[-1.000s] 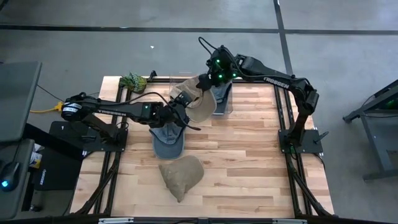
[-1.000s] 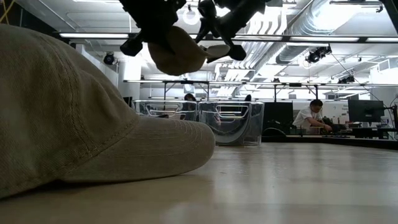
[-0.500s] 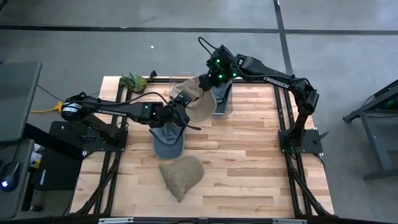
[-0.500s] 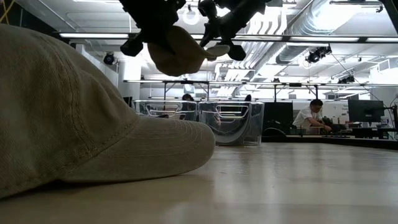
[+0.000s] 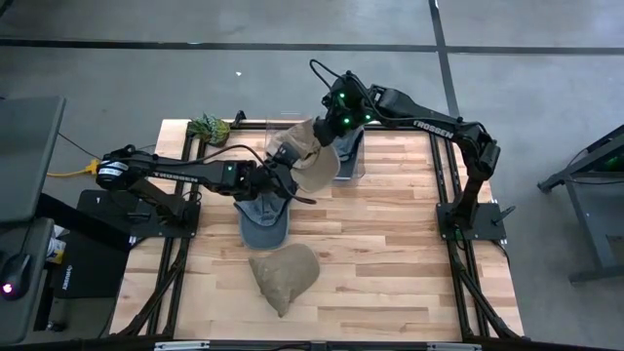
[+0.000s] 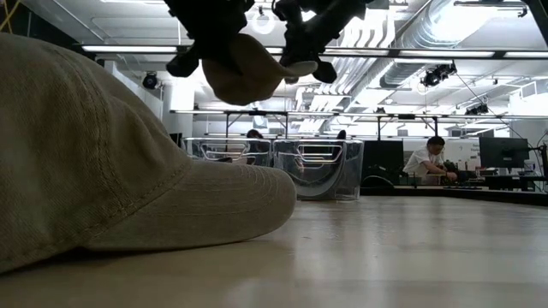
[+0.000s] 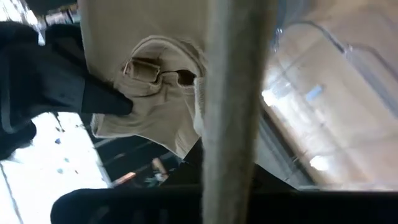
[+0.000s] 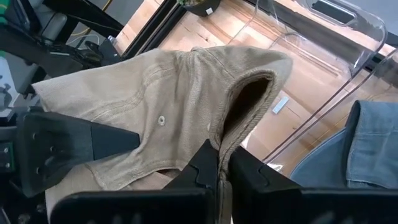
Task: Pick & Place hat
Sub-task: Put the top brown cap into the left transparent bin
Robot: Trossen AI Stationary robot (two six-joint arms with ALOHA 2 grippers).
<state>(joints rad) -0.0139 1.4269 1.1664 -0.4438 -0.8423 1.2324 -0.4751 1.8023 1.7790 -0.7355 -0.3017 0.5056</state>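
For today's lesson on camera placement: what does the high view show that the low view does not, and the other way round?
Only the high view shows the blue cap lying under the left arm, the green item at the table's far corner, and both arms in full. Only the low view shows a person seated in the room behind. Both show the tan cap held up between the left gripper and right gripper, another tan hat on the table, and the clear bins.
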